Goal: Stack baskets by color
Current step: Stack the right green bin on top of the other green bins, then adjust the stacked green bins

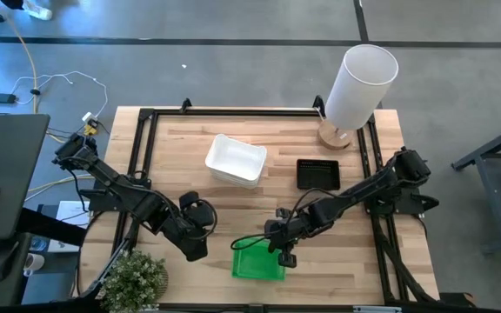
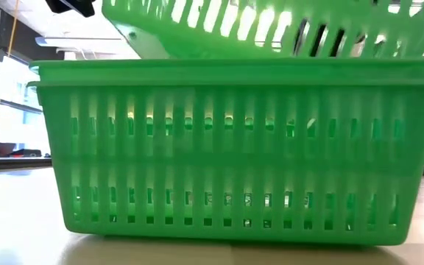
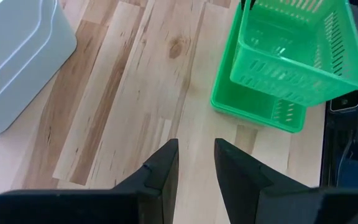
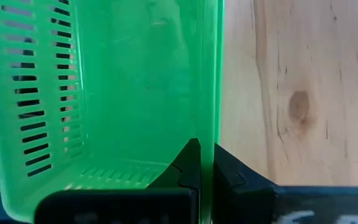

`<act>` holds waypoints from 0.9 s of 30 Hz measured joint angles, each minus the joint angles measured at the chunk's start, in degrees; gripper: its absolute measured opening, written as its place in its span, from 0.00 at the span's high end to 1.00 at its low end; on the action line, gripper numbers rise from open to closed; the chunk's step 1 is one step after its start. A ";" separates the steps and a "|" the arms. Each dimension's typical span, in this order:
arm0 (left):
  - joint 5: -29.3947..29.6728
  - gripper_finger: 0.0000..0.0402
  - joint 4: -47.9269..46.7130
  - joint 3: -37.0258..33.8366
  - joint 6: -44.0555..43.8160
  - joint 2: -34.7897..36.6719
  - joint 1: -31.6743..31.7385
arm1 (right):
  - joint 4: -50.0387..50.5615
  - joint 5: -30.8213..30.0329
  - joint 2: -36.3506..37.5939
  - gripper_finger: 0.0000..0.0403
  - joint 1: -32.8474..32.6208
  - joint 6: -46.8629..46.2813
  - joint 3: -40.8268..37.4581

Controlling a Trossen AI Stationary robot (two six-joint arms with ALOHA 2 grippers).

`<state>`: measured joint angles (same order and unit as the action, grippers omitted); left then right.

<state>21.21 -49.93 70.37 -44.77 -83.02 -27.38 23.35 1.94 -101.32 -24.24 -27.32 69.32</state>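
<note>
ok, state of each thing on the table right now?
Right gripper: jaws shut on the top green basket's wall.
Top green basket: held tilted above the green stack, not seated.
Green stack: on the table's front edge.
White baskets: nested, mid-table.
Black baskets: flat, right of white.
Left gripper: jaws apart, empty, over bare wood.
White cylinder: upright, back right.

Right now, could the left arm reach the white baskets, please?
Probably yes: the left gripper holds nothing, and bare table lies between it and the white baskets; the right gripper is busy with a green basket.
</note>
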 joint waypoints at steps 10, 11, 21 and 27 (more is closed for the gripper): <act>0.02 0.78 0.00 0.00 0.00 0.00 0.00 | 0.16 -0.86 -0.02 1.00 0.76 3.40 0.00; 0.01 0.78 0.00 0.00 0.00 0.00 0.00 | 0.11 -0.86 -0.02 1.00 0.86 3.40 0.00; 0.00 0.78 0.00 0.00 0.00 0.00 0.00 | -0.08 -0.95 -0.02 0.94 1.02 6.55 0.00; 0.01 0.78 0.00 0.00 0.90 0.00 0.00 | -0.09 -3.01 -0.02 0.81 1.03 6.76 0.00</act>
<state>21.22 -49.93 70.37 -43.87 -83.02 -27.38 23.26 -1.06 -101.34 -23.21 -20.56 69.32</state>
